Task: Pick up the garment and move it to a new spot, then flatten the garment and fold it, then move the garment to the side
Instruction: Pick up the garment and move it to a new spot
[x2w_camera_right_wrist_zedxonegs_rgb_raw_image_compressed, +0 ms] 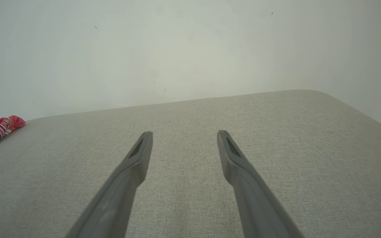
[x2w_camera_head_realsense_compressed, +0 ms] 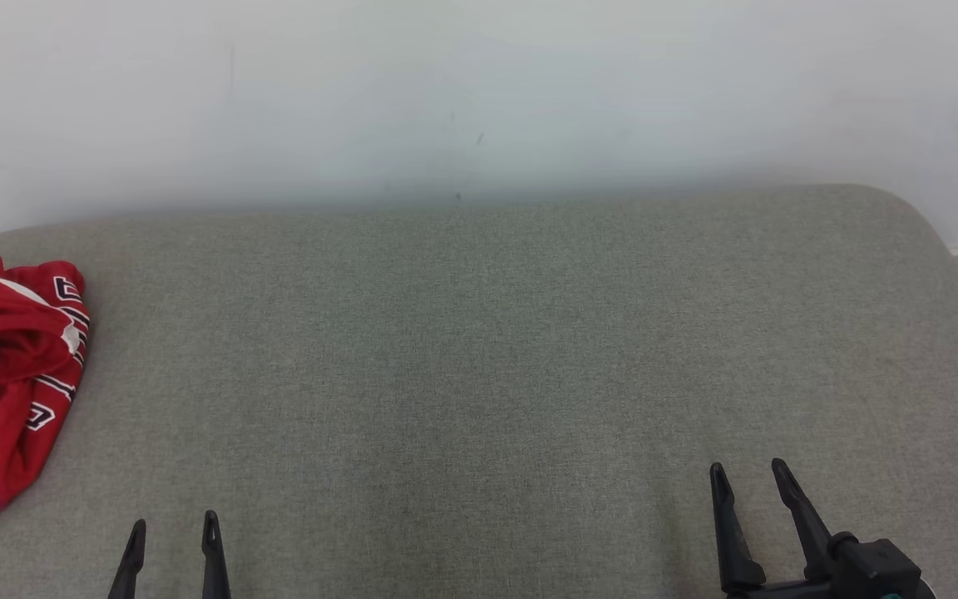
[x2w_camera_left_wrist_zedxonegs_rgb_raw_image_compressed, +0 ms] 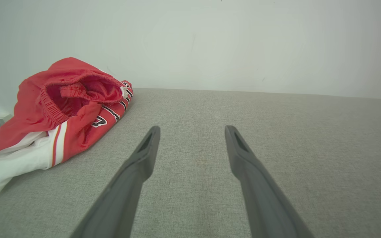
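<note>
One garment [x2w_camera_head_realsense_compressed: 9, 366], red with a white panel and striped trim, crumpled at the left edge of the grey padded surface [x2w_camera_head_realsense_compressed: 479, 333]. Two grippers at the near edge, well apart: left gripper [x2w_camera_head_realsense_compressed: 175, 522], near the garment but not touching it, and right gripper [x2w_camera_head_realsense_compressed: 747, 466], both with fingers spread, holding nothing. Open fabric across the middle and right. Rounded far-right corner. White wall [x2w_camera_head_realsense_compressed: 479, 91] behind the back edge. Left wrist view adds the gathered waistband [x2w_camera_left_wrist_zedxonegs_rgb_raw_image_compressed: 78, 89], gaping.

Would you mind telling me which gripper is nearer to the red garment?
The left. The left gripper sits open just right of the garment, apart from it; the right gripper, also open, is far across the cushion.
</note>
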### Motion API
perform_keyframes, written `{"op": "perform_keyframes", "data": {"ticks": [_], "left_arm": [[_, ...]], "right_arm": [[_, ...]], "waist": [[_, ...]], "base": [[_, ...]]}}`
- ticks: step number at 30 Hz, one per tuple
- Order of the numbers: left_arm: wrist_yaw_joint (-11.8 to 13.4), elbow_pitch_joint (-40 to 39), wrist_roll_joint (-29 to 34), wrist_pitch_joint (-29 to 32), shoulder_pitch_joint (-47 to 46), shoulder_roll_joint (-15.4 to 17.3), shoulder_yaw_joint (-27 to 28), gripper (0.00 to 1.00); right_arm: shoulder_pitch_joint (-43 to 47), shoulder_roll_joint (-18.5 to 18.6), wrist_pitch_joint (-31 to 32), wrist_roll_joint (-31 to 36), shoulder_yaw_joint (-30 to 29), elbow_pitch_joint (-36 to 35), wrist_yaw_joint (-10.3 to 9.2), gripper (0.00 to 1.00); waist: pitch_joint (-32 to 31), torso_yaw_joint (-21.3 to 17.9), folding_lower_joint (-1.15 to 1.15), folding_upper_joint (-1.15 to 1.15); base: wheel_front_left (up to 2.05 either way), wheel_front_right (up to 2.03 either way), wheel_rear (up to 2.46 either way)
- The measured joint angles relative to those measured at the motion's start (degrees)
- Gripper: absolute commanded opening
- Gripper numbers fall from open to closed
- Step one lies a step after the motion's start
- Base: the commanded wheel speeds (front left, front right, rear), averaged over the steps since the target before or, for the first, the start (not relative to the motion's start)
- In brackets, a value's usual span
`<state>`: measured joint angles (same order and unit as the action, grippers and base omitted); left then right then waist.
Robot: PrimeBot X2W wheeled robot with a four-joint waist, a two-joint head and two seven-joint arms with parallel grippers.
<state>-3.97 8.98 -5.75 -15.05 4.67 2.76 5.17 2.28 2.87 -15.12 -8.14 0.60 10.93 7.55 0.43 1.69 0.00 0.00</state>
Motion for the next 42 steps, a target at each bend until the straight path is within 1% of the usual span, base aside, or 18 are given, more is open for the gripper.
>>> {"op": "perform_keyframes", "data": {"ticks": [11, 19, 21, 33, 42], "left_arm": [[0.5, 0.1, -0.1, 0.0, 0.0, 0.0, 0.0, 1.00], [0.5, 0.5, -0.1, 0.0, 0.0, 0.0, 0.2, 1.00], [0.9, 0.6, -0.1, 0.0, 0.0, 0.0, 0.3, 1.00], [1.0, 1.5, -0.4, 0.0, 0.0, 0.0, 0.8, 1.00], [1.9, 2.0, -0.4, 0.0, 0.0, 0.0, 1.1, 1.00]], "right_arm": [[0.0, 0.0, 0.0, 0.1, 0.0, 0.0, 0.00, 1.00], [0.3, 0.0, 0.0, 0.1, 0.1, -0.1, 0.00, 1.00], [0.4, 0.0, 0.0, 0.1, 0.1, -0.1, 0.00, 1.00], [1.1, 0.0, 0.0, -0.2, 0.3, 0.2, 0.00, 1.00], [1.4, 0.0, 0.0, -0.2, 0.2, 0.6, 0.00, 1.00]], "waist": [[0.0, 0.6, 0.00, 0.00], [0.2, 3.0, 0.00, 0.00], [0.2, 4.4, 0.00, 0.00], [0.1, 11.5, 0.00, 0.00], [-0.1, 17.7, 0.00, 0.00]], "base": [[0.00, 0.00, 0.00], [0.00, 0.00, 0.00], [0.00, 0.00, 0.00], [0.00, 0.00, 0.00], [0.00, 0.00, 0.00]]}}
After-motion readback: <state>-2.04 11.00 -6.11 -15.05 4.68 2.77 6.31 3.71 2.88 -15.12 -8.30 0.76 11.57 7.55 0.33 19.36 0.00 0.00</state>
